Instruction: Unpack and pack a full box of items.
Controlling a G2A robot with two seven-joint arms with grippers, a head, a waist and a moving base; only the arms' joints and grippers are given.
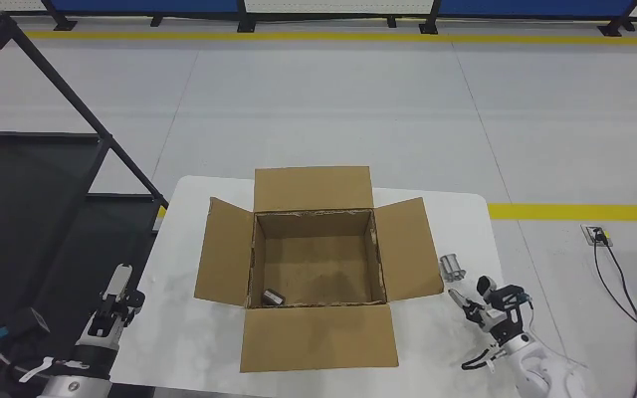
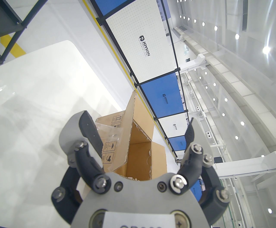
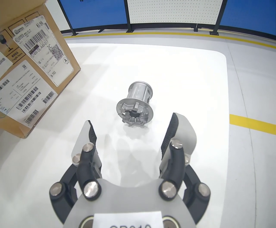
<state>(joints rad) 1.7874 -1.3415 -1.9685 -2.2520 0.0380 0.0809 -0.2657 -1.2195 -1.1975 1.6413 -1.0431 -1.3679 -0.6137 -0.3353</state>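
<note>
Right gripper (image 3: 131, 129): mine, low over the near right corner of the table (image 1: 458, 219). Fingers spread wide, nothing held. Left gripper (image 2: 138, 117): also spread wide and holding nothing, sitting off the table's near left edge and aimed toward the far side.

Just past my right fingertips, not touching them: metal part (image 3: 135, 103), a grey ribbed cylinder with a wide toothed flange. It lies on its side on bare tabletop, flange end toward my right wrist. From the top view it (image 1: 453, 266) is just beside the box's right flap, clear of the cardboard.

Box (image 1: 318, 338): brown cardboard, mid-table, all four flaps folded out. The side wall facing my right arm carries white shipping labels (image 3: 41, 49). Inside, a small grey item (image 1: 272, 297) lies on the box floor in the near left corner, against the left wall. Can't tell what it is. The rest of the box floor is bare cardboard.

Beyond the table: pale floor, with a black frame (image 1: 80, 119) running diagonally on the left. A yellow line (image 1: 318, 37) crosses the floor at the far end, with a fence of blue and white panels (image 3: 172, 10) right behind it.
</note>
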